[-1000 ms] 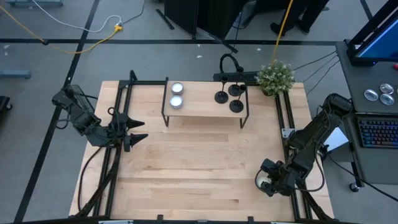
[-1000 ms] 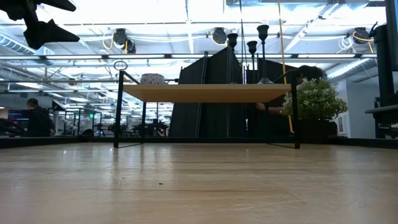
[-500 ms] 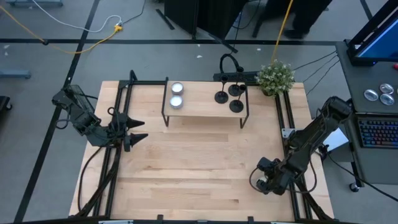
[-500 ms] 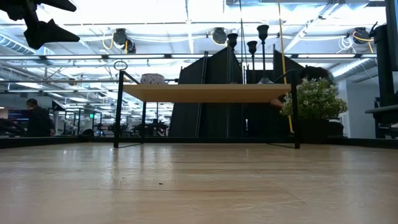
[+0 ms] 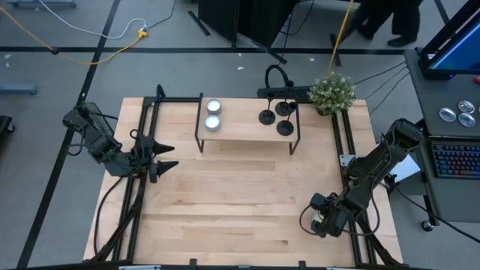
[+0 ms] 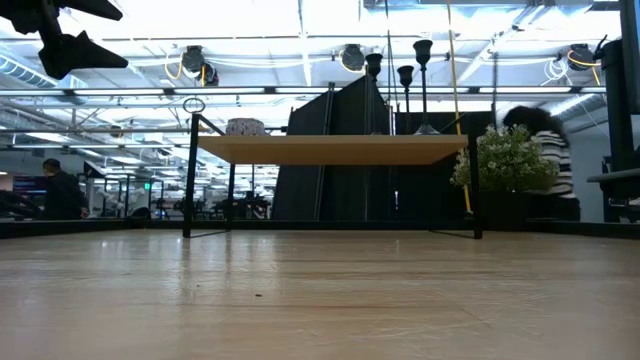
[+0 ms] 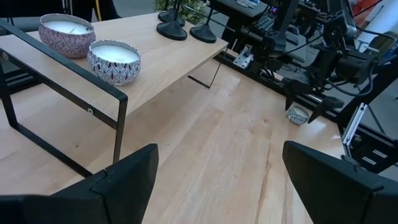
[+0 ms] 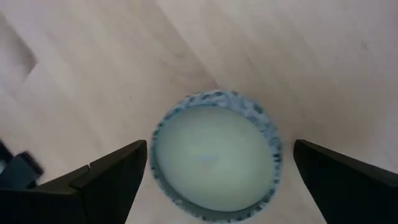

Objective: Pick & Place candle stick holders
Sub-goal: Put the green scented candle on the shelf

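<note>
On the wooden desk [image 5: 225, 202], the right end effector [image 5: 321, 222] hung low near the desk's right rail, its fingers spread wide over a speckled-rim candle [image 8: 214, 155] that sat untouched on the boards between them. Compared with a second earlier, that arm had shifted slightly inward and toward the near edge, so that the candle, seen before as a pale disc beside the end effector, was now partly hidden beneath it in the high view. The left end effector [image 5: 161, 156] waited over the left rail with its fingers parted and nothing between them, exactly where it had been a second before. The three black candle stick holders [image 5: 276, 118] stood in a close cluster on the right half of the small raised shelf [image 5: 247, 129] at the far side of the desk, unmoved; in the low view their stems and cups [image 6: 400, 75] rose above the shelf top. Two patterned white candles [image 5: 213, 115] sat one behind the other on the shelf's left half, also unchanged. A small potted plant [image 5: 332, 92] stood at the desk's far right corner. Behind it, a person in a striped top [image 6: 548, 160] had come into sight to the plant's right in the low view, where earlier only a dark shape showed to its left.
</note>
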You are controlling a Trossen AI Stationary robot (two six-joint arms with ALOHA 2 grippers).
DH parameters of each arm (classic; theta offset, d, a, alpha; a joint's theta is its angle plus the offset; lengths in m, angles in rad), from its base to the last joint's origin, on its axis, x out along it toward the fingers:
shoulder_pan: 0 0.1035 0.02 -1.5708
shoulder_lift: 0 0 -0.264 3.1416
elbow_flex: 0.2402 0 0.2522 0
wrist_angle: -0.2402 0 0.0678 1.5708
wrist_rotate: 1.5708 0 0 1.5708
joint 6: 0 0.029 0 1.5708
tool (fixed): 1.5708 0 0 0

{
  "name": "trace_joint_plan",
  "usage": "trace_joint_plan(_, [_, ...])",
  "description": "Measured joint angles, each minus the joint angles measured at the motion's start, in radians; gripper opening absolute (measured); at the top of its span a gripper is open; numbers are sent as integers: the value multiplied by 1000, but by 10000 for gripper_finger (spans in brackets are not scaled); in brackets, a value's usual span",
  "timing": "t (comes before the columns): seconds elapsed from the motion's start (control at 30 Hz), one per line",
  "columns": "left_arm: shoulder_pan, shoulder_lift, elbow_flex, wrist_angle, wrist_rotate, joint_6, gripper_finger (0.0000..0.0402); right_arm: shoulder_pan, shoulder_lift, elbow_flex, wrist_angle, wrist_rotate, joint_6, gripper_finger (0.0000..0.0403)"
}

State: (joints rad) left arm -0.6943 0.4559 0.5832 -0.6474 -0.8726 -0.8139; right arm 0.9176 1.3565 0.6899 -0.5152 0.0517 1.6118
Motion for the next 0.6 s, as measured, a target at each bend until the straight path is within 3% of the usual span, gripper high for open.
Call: trace_joint_plan(0.6, [0,0,0,-7,1,-1,351,0,0,0,100,0,-71,398])
